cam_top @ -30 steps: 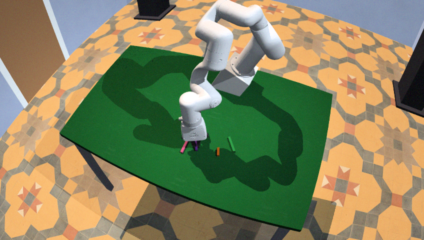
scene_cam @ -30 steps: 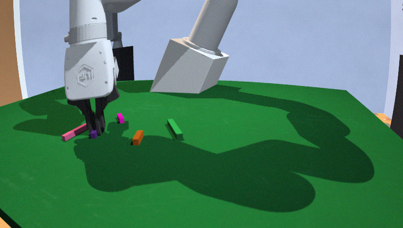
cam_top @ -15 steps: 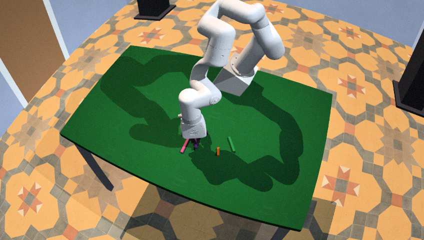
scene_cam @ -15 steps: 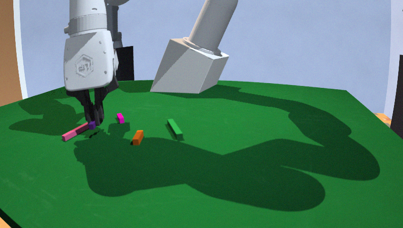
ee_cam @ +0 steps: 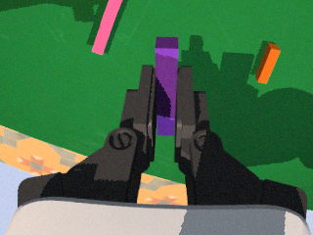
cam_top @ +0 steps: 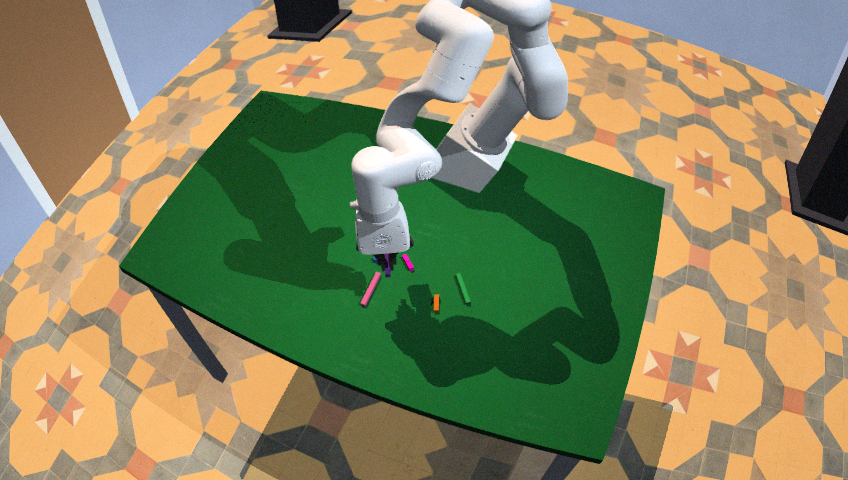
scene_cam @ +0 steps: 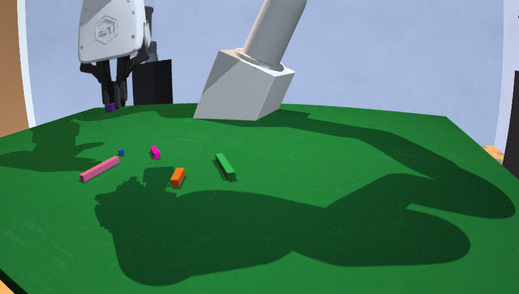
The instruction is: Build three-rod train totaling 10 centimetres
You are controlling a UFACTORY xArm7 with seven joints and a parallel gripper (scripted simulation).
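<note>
Claw (cam_top: 386, 259) (scene_cam: 114, 103) (ee_cam: 166, 86): nearly closed, fingers on either side of the purple rod, gripping it.
Purple rod (cam_top: 387, 272) (scene_cam: 109, 108) (ee_cam: 166, 83): held off the table (cam_top: 327, 350) (scene_cam: 291, 145) (ee_cam: 49, 98), one end jutting past the fingertips.
Blue rod (cam_top: 375, 259) (scene_cam: 121, 152): on the table, near one end of the pink rod, apart from it.
Magenta rods (cam_top: 407, 262) (scene_cam: 155, 152): lying apart from the blue, set at a slant.
Pink rod (cam_top: 370, 289) (scene_cam: 100, 169) (ee_cam: 108, 26): flat, angled.
Orange rod (cam_top: 436, 303) (scene_cam: 177, 177) (ee_cam: 268, 64): flat, between pink and green in the exterior view.
Green rod (cam_top: 462, 289) (scene_cam: 225, 166): flat, well apart from pink.
Train: begun; two magenta rods end to end.
Length check: purple and the two magenta rods total 10.
Step in hand: carrying purple, presumably to its place in the train.
Next move: settle the target line, turn purple along it, lower level, then open without nudging blue. Doubt: whether purple belongs to the train or is being cleared aside, cannot tell.
</note>
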